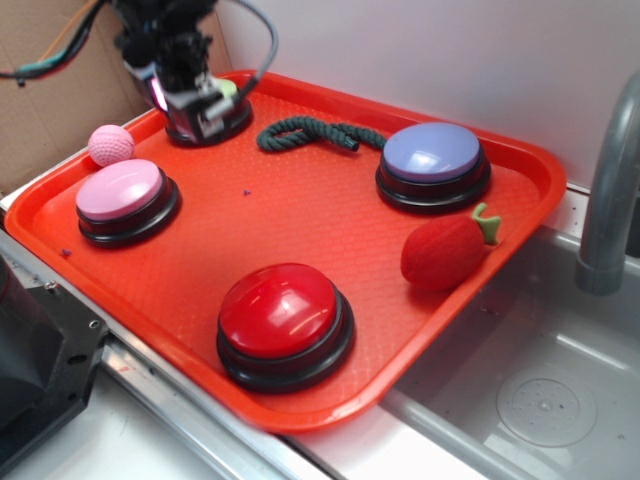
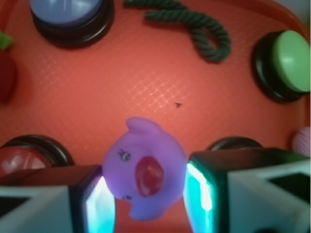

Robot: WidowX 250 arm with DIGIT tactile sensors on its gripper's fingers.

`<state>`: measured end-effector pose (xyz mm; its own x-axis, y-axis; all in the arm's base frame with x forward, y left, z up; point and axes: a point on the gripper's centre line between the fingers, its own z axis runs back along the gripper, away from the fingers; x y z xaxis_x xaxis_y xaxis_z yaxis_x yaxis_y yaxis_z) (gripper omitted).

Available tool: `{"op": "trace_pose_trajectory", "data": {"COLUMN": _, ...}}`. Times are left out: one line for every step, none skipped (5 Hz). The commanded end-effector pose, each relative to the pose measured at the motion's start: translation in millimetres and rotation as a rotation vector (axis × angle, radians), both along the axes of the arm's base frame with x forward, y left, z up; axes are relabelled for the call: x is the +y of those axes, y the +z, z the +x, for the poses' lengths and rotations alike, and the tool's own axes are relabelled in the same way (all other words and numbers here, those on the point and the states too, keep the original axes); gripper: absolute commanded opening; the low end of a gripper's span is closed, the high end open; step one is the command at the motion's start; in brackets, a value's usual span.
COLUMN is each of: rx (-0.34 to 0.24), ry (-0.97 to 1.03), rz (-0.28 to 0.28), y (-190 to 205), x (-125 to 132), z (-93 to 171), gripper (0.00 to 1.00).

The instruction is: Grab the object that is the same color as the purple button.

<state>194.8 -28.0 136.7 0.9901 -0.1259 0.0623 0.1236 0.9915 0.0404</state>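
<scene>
above the orange tray (image 2: 160, 97), jaws clenched on the purple duck (image 2: 144, 167), both pads (image 2: 99, 206) touching its sides

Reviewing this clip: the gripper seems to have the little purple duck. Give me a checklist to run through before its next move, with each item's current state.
1. Right object: the purple duck sits between the fingers of the gripper and matches the purple button in colour. Ok.
2. Grip contact: in the wrist view both pads look pressed against the duck's sides. Ok.
3. Duck off the tray: it is lifted. Ok.
4. Grip depth: the duck's head sticks out past the fingertips, so the hold may be shallow. Cannot tell.
5. Nearby clutter: in the exterior view the gripper hangs over the green button, with the rope close by. Ok.
</scene>
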Motion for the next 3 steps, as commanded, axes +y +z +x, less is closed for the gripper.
{"op": "trace_pose_trajectory", "data": {"rx": 0.038, "ry": 0.277, "rz": -0.056, "y": 49.0, "x": 61.9, "z": 21.6, "gripper": 0.0}}
{"op": "trace_pose_trajectory", "data": {"rx": 0.001, "ry": 0.327, "rz": -0.078, "y": 62.4, "x": 86.8, "z": 25.3, "gripper": 0.0}}
{"op": "trace_pose_trajectory", "data": {"rx": 0.008, "ry": 0.305, "rz": -0.087, "y": 62.4, "x": 84.9, "z": 28.1, "gripper": 0.0}}
